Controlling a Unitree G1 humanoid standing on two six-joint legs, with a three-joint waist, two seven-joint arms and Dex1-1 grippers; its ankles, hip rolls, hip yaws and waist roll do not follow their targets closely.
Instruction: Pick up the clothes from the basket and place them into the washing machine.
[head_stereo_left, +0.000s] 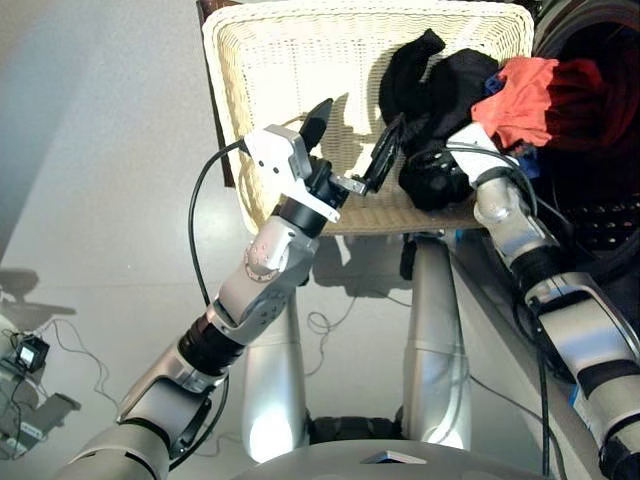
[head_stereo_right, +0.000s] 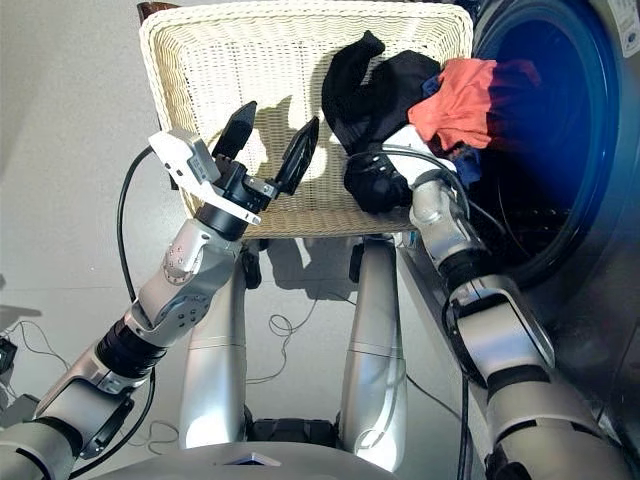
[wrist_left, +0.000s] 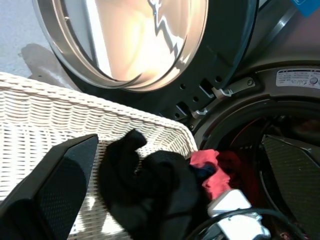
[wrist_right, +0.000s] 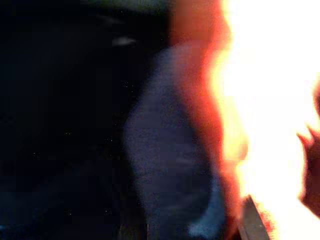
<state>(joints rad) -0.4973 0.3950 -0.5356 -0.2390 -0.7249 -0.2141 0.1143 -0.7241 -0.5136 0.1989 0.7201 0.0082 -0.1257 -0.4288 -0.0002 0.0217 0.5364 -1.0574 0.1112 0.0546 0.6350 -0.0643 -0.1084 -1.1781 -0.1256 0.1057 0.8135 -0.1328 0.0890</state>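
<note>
The cream wicker basket (head_stereo_left: 290, 60) stands in front of me, beside the dark grey washing machine (head_stereo_right: 600, 230) with its open drum hole (head_stereo_right: 545, 120). A black garment (head_stereo_left: 430, 75) lies in the basket's right part. The coral garment (head_stereo_left: 522, 95) hangs over the basket's right rim toward the drum, and a bit of the navy one (head_stereo_right: 466, 162) peeks out beneath it. My left gripper (head_stereo_left: 358, 118) is open and empty above the basket's middle. My right wrist (head_stereo_left: 480, 150) reaches into the pile, and the cloth buries the gripper itself. The glass door (wrist_left: 135, 40) stands swung open.
The basket rests on a raised brown stand (head_stereo_left: 215, 12) with grey floor to its left. Thin cables (head_stereo_left: 330, 325) lie on the floor below it. A small device (head_stereo_left: 30, 352) sits on the floor at the far left.
</note>
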